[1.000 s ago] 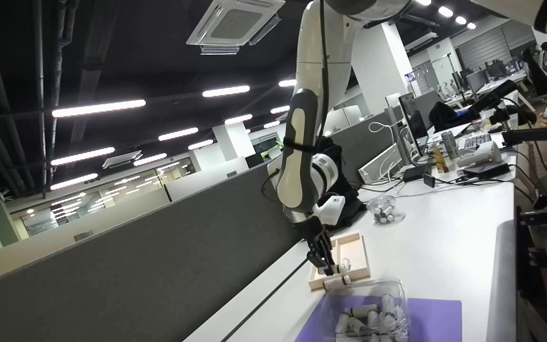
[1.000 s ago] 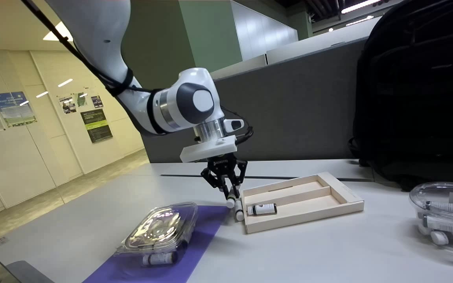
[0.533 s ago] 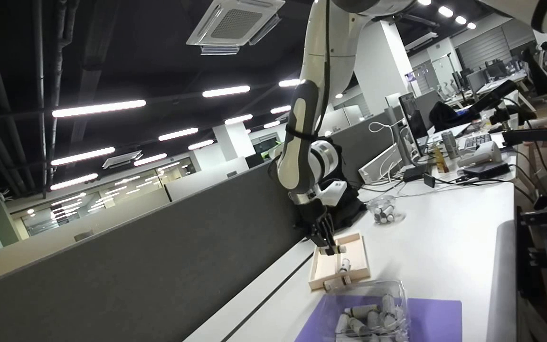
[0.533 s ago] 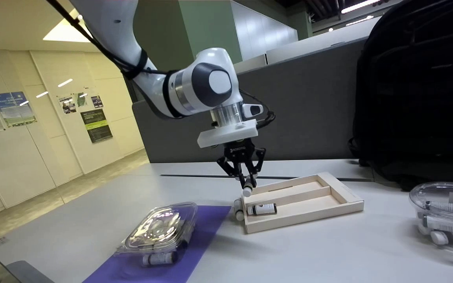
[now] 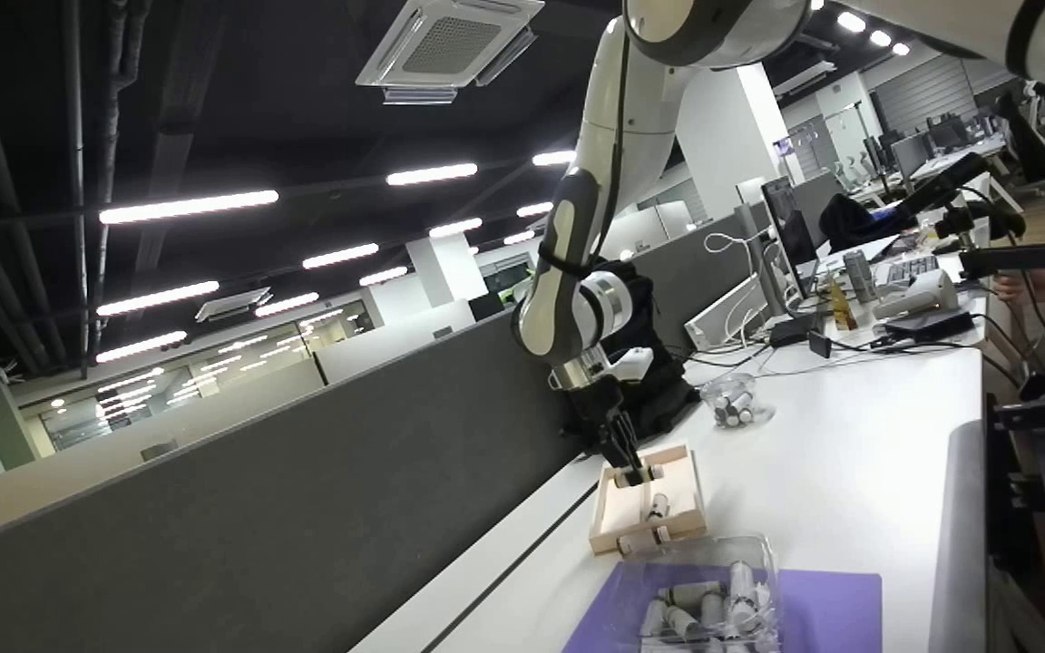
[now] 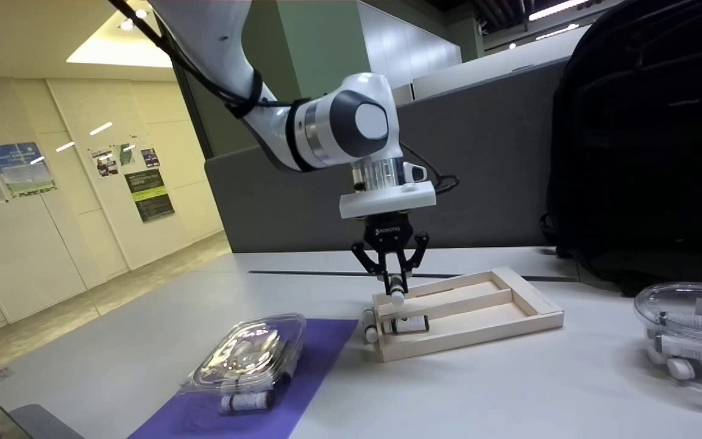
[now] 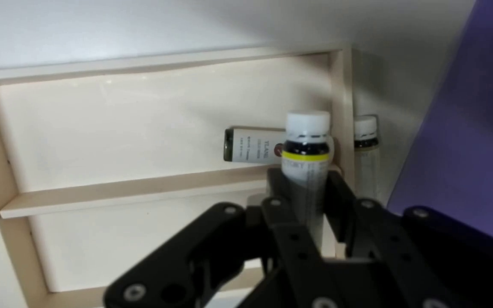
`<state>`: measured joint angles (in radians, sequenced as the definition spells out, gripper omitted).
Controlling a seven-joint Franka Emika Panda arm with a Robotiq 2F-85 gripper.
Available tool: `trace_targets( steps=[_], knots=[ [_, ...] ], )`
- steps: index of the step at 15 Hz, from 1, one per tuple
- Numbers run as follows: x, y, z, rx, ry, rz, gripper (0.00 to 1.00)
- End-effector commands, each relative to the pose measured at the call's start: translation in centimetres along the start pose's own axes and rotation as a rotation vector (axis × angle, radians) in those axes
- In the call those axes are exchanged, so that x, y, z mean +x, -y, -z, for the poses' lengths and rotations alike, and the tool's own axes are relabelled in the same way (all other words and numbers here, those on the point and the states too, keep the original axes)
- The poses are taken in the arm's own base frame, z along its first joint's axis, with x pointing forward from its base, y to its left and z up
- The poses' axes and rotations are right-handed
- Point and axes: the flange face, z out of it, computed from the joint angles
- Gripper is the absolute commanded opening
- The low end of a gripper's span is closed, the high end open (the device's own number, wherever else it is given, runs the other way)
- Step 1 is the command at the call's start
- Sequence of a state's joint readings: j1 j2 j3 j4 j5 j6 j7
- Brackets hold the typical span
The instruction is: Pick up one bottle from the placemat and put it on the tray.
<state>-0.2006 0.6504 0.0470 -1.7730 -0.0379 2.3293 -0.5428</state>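
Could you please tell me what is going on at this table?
A robot arm has its jaws closed on a white-capped bottle and holds it above the wooden tray, not yet set down. A second bottle already lies inside the tray, while a third bottle lies on the table just outside it, towards the purple placemat. More bottles show through a clear container on that placemat.

- surface (image 6: 485, 396): white, crossed by a dark seam (image 6: 302, 272);
- mat (image 6: 305, 378): purple, flat on the surface;
- tray (image 6: 473, 338): pale wood, near the mat;
- bottle (image 7: 366, 162): on its side, between tray and mat, just beside the tray;
- tub (image 6: 668, 299): round, see-through, well apart from the mat;
- bag (image 6: 649, 152): black, near the tub;
- far end, in an exterior view: black box (image 5: 792, 329), keyboard (image 5: 913, 268)
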Motion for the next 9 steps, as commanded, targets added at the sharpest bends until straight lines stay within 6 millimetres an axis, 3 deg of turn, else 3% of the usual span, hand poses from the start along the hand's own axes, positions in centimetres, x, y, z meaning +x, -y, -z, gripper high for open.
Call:
trace_targets(
  steps=[1, 6, 7, 8, 9],
  knots=[
    [1.7, -1.3, -0.9, 0.029, 0.013, -0.01, 0.07],
    [3.2, -3.2, -1.7, 0.05, -0.009, -0.075, 0.07],
    [3.5, -3.5, -1.9, 0.059, -0.011, -0.085, 0.25],
    [3.7, -3.3, -1.9, 0.066, -0.012, -0.098, 0.52],
    [3.9, -3.3, -2.1, 0.073, -0.009, -0.103, 0.53]
  ],
)
